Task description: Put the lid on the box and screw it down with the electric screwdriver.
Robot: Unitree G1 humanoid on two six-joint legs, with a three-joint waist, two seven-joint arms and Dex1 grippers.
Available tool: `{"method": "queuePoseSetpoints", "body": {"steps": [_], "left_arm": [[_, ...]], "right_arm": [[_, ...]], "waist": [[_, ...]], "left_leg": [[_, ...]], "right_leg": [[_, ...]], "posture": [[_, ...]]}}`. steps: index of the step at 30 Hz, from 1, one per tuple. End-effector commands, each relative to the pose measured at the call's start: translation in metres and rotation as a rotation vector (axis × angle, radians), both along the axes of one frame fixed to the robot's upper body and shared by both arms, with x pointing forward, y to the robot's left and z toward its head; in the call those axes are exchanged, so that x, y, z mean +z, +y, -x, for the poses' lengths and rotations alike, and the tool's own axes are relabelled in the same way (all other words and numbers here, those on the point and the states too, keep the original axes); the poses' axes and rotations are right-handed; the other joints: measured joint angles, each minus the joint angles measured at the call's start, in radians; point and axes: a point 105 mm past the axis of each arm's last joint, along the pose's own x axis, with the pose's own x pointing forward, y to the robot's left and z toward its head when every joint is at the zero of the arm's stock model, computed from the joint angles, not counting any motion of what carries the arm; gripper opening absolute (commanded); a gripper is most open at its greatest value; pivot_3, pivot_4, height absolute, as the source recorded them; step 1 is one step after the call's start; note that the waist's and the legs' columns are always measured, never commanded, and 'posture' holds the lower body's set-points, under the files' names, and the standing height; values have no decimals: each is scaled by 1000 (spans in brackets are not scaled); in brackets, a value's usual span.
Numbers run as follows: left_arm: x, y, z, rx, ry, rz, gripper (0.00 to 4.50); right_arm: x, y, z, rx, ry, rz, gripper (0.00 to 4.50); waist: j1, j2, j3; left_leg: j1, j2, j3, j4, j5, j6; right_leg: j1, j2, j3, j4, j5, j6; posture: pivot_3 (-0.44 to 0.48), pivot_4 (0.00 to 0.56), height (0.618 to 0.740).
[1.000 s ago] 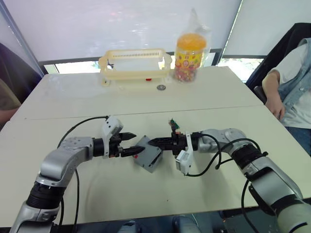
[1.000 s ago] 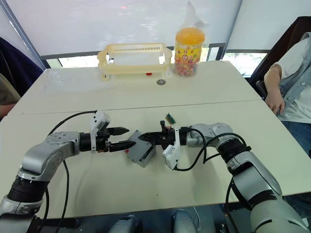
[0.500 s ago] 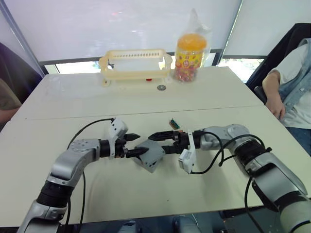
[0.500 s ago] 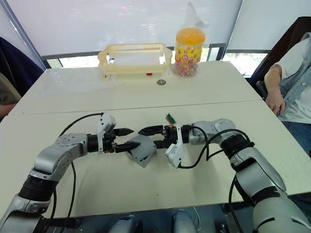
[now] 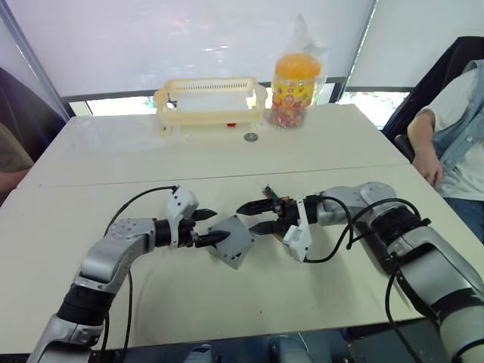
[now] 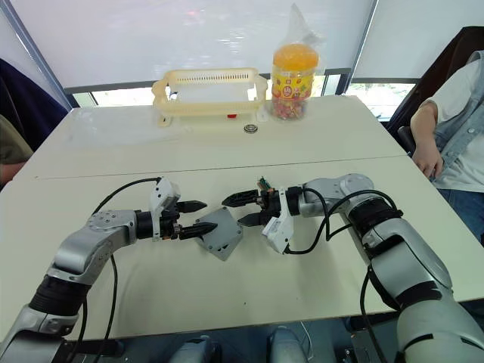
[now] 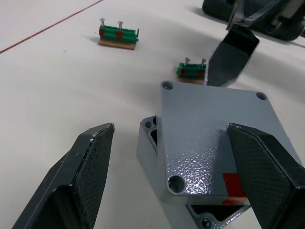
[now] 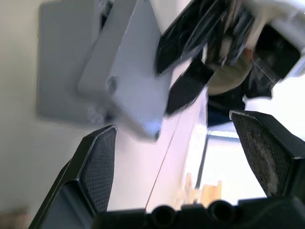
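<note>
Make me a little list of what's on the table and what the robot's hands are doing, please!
lid: grey square plate lying skewed on top of the box, corners not lined up
box: grey, under the lid, on the table
left gripper: open, fingers on either side of the lid's edge
right gripper: open, just beside the lid
green terminal blocks: two, on the table past the box
far end of table: yellow basket, candy jar
person: seated at the robot's right
</note>
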Motion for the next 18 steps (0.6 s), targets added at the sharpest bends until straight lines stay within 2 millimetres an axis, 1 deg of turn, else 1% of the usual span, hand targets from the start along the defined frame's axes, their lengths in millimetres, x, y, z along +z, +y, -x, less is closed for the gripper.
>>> {"method": "queuePoseSetpoints", "body": {"steps": [1, 3, 5, 8, 9, 10, 12, 15, 16, 18], "left_arm": [[-25, 10, 3, 51, 78, -72, 3870], [-25, 10, 4, 54, 77, -68, 3870], [-24, 10, 3, 59, 75, -64, 3870], [-23, 10, 3, 60, 73, -62, 3870], [-23, 10, 2, 60, 71, -61, 3870], [-22, 10, 2, 61, 70, -60, 3870], [-20, 9, 1, 63, 65, -56, 3870], [-18, 9, 0, 63, 59, -54, 3870], [-17, 9, -1, 65, 56, -53, 3870], [-13, 8, -2, 71, 51, -36, 3870]], "right_arm": [[18, -19, -11, -122, -1, -108, 4141], [23, -30, -14, -205, 38, -197, 4141], [22, -37, -8, -274, 124, -291, 4141], [23, -35, 8, -341, 308, -452, 4141], [23, -31, 16, -357, 390, -512, 4141], [24, -27, 25, -365, 471, -564, 3913], [22, -19, 47, -386, 651, -658, 3245], [23, -12, 64, -439, 841, -764, 1708], [21, -10, 69, -465, 915, -792, 1207], [16, -6, 77, -510, 1060, -822, 67]], "waist": [[-2, 0, 0], [-4, 0, 0], [-4, 0, 0], [-2, 1, -1], [-3, 1, -1], [-2, 2, -1], [1, 3, -2], [5, 3, -2], [6, 3, -2], [14, 3, -2]], "left_leg": [[0, 0, 0, 0, 0, 0], [0, 0, 1, 0, 0, 0], [0, 1, 1, 0, 0, 1], [1, 2, 0, 0, -1, 3], [1, 2, 0, 0, -2, 3], [1, 2, 0, 0, -2, 3], [1, 3, 0, 0, -2, 3], [1, 3, 0, 1, -2, 4], [1, 3, 0, 1, -2, 4], [1, 3, 0, 1, -2, 4]], "right_leg": [[0, 0, 0, 0, 0, 0], [0, 0, 1, 0, 0, 0], [0, 0, 1, 0, 0, 0], [2, 0, 1, -1, 0, 0], [2, 0, 1, -1, 0, 0], [2, 0, 1, -1, 0, 0], [2, 0, 1, 0, 0, 0], [3, 0, 1, 0, 0, 0], [3, 0, 1, 0, 0, 0], [3, 0, 1, -1, 0, 0]], "posture": [[0, 150, 740], [0, 150, 740], [0, 150, 740], [0, 150, 740], [0, 150, 740], [0, 150, 740], [0, 150, 740], [0, 150, 740], [0, 150, 740], [0, 150, 740]]}}
